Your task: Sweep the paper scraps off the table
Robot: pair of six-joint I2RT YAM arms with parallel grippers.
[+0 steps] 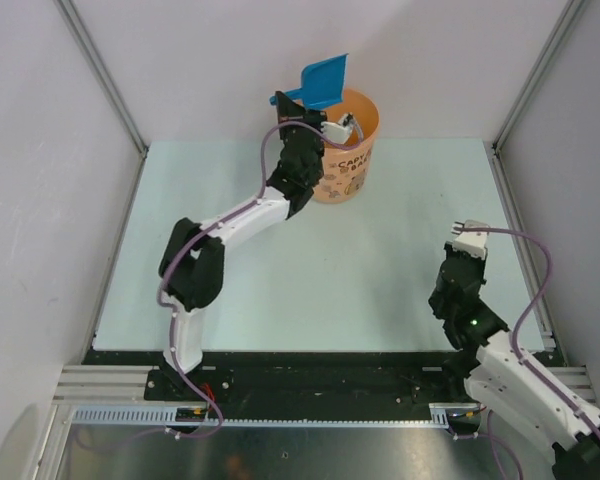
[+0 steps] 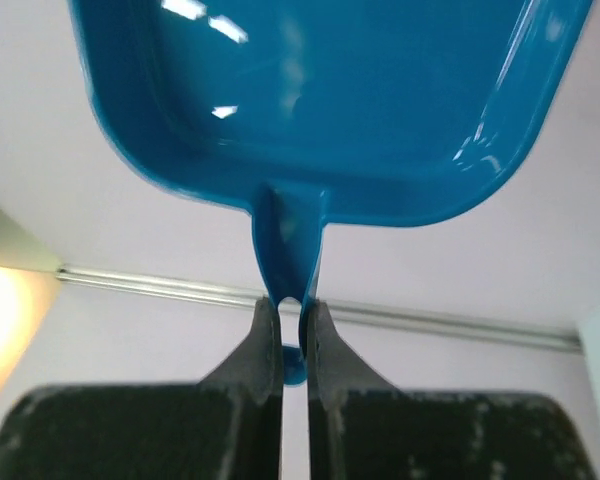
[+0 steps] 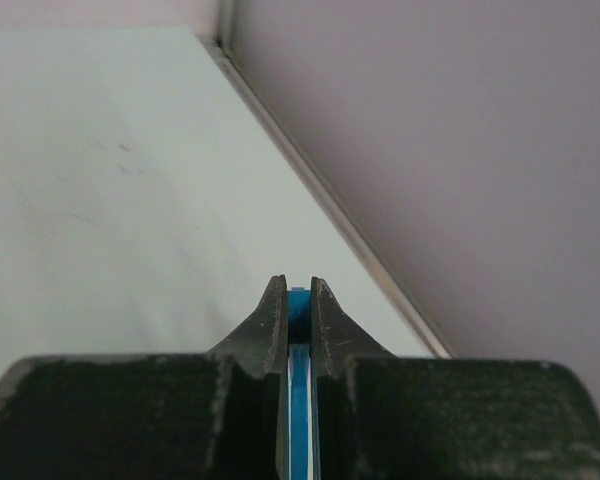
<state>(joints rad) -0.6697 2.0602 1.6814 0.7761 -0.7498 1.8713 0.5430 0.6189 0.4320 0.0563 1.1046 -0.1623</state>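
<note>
The left pincer (image 2: 292, 308) clamps the blue dustpan (image 2: 330, 100) by its handle above the orange bucket (image 1: 365, 150) at 12 o'clock; the right pincer (image 3: 298, 292), at 4 o'clock, grips a blue strip (image 3: 299, 420). No paper scraps are visible on the bench (image 1: 380, 280). If the handle slips, the pan could drop and topple the bucket

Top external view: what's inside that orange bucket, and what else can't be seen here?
- Orange bucket inside: top view, blocked by its wall, the dustpan and left hand.
- Blue thing in right hand: right wrist view, only a thin edge shows between fingers.
- Dustpan's far rim: left wrist view, cut off at the top.
</note>
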